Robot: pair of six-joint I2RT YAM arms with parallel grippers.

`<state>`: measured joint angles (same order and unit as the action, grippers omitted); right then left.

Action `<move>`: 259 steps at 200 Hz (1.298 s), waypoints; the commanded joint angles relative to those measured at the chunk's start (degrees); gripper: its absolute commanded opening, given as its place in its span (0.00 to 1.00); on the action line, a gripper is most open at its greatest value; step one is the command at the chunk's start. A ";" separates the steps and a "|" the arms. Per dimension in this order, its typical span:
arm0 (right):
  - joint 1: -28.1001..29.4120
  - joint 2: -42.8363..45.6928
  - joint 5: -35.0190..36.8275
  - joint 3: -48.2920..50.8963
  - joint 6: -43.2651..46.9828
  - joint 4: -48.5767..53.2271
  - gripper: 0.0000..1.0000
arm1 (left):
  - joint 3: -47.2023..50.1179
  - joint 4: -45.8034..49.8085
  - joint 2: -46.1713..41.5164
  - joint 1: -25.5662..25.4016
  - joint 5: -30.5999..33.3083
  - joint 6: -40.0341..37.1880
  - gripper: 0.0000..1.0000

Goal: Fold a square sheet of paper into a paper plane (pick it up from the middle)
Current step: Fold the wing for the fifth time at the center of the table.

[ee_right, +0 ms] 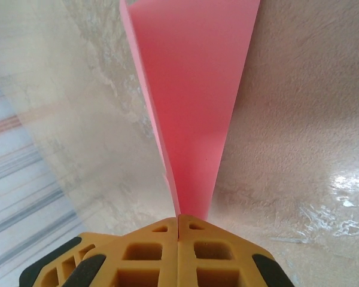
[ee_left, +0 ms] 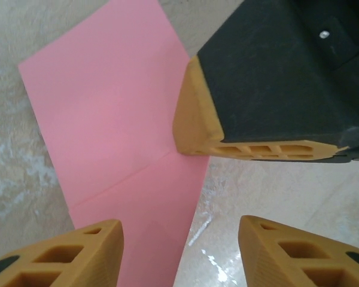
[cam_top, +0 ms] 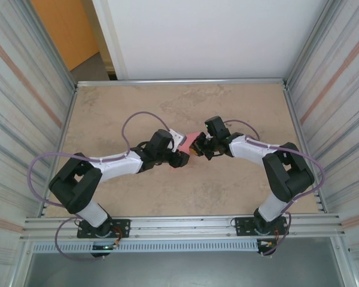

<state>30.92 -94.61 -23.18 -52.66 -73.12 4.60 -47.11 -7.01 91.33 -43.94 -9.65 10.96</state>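
The square sheet of paper is pink and sits mid-table between the two grippers. In the left wrist view the sheet is held up off the table with a straight crease across it. My right gripper is shut on one edge of it. In the right wrist view its closed tips pinch two pink layers that rise away in a narrow wedge. Its yellow finger meets the sheet's edge in the left wrist view. My left gripper hangs open over the sheet's near edge, with nothing between its fingers; in the top view it is just left of the paper.
The beige stone-patterned table is fenced by a metal rail at the back and corrugated walls at both sides. Purple cables loop over both arms.
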 commanded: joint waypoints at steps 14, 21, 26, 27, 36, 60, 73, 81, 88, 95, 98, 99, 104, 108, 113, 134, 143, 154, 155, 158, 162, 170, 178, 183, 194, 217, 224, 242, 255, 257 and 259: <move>-0.89 1.62 -1.82 0.29 -2.27 1.91 0.00 | 2.33 -7.28 1.65 -2.00 6.30 -8.79 0.50; -0.97 1.63 -1.98 0.30 -2.53 1.91 0.00 | 2.99 -8.62 1.87 -2.18 6.39 -9.18 0.50; -1.01 1.63 -2.11 0.28 -2.75 1.95 0.00 | 3.30 -9.36 2.11 -2.20 6.40 -9.24 0.50; -1.02 1.67 -2.17 0.32 -2.78 1.93 0.00 | 3.36 -9.48 2.19 -2.20 6.40 -9.27 0.50; -1.11 1.56 -2.22 0.27 -3.07 1.91 0.00 | 3.77 -10.55 2.88 -2.22 6.21 -9.36 0.49; -1.23 1.37 -2.43 -0.18 -3.52 2.51 0.00 | 4.13 -11.95 4.66 -2.27 4.73 -10.51 0.47; -1.29 1.31 -2.70 -0.34 -3.54 2.88 0.00 | 4.78 -13.14 5.12 -2.20 4.68 -10.91 0.45; -1.30 1.27 -2.73 -0.52 -3.48 3.40 0.00 | 4.97 -13.64 5.39 -2.20 4.93 -11.14 0.43; -1.30 1.26 -2.83 -0.60 -3.35 3.74 0.00 | 5.05 -13.80 5.50 -2.20 5.34 -11.37 0.42; -1.36 1.22 -2.84 -0.51 -3.34 4.00 0.00 | 5.17 -13.89 5.58 -2.21 5.67 -11.49 0.41; -1.38 1.14 -2.84 -0.51 -3.34 4.09 0.00 | 5.19 -13.95 5.62 -2.20 5.64 -11.57 0.40; -1.38 1.12 -2.88 -0.51 -3.34 4.14 0.00 | 5.19 -13.93 5.62 -2.24 5.67 -11.61 0.40; -1.39 1.15 -2.93 -0.51 -3.34 4.34 0.00 | 5.23 -14.07 5.72 -2.24 5.61 -11.70 0.39; -1.39 1.11 -2.97 -0.45 -3.34 4.51 0.00 | 5.22 -14.15 5.79 -2.20 5.51 -11.75 0.38; -1.37 1.05 -3.04 -0.49 -3.35 4.69 0.00 | 5.21 -14.23 5.84 -2.20 5.25 -11.76 0.37; -1.37 0.92 -3.15 -0.51 -3.32 5.54 0.00 | 5.33 -14.52 6.41 -2.25 3.97 -11.89 0.33; -1.46 0.92 -3.23 -0.51 -3.21 5.72 0.00 | 5.28 -14.55 6.68 -2.20 3.53 -11.96 0.31; -1.56 1.00 -3.21 -0.52 -3.11 5.90 0.00 | 5.20 -14.55 7.12 -2.20 3.15 -11.95 0.28; -1.56 1.00 -3.24 -0.52 -3.09 5.88 0.00 | 5.24 -14.58 7.12 -2.24 3.15 -11.90 0.28; -1.64 1.00 -3.24 -0.51 -3.01 6.01 0.00 | 5.35 -14.72 7.30 -2.20 3.15 -11.78 0.28; -1.65 1.00 -3.27 -0.51 -2.88 6.00 0.02 | 5.44 -14.86 7.44 -2.24 3.16 -11.74 0.27; -1.82 1.14 -3.28 -0.62 -2.48 6.48 0.06 | 5.50 -15.19 7.91 -2.20 2.73 -11.67 0.26; -2.06 1.26 -3.19 -0.89 -2.01 6.96 0.11 | 5.46 -15.23 8.30 -2.20 2.33 -11.53 0.24; -2.24 1.44 -3.05 -0.94 -1.87 7.43 0.15 | 5.45 -15.23 8.54 -2.20 2.09 -11.42 0.23; -2.83 2.15 -2.50 -1.03 -1.12 8.45 0.26 | 5.46 -15.64 8.88 -2.12 1.30 -11.08 0.21; -4.34 4.16 0.02 -1.17 0.87 11.37 0.44 | 5.50 -16.56 9.21 -1.40 -2.16 -9.44 0.19; -4.78 4.91 0.96 -1.21 1.58 12.32 0.48 | 5.55 -17.00 9.43 -1.09 -3.54 -8.64 0.19; -6.08 6.79 3.57 -1.22 3.50 14.90 0.52 | 6.13 -18.48 9.87 -0.66 -5.66 -6.78 0.19; -6.84 7.96 5.03 -1.04 4.80 16.41 0.53 | 6.24 -19.09 10.54 -0.48 -6.78 -5.89 0.19; -7.03 8.11 5.13 -0.99 4.95 16.63 0.53 | 6.20 -19.10 10.65 -0.43 -6.96 -5.76 0.19; -7.06 8.29 5.48 -0.92 5.04 16.83 0.53 | 6.19 -19.10 10.76 -0.37 -7.03 -5.64 0.19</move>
<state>25.12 -89.54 -22.04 -52.71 -71.48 15.99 -42.00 -23.40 100.38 -44.97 -12.53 2.50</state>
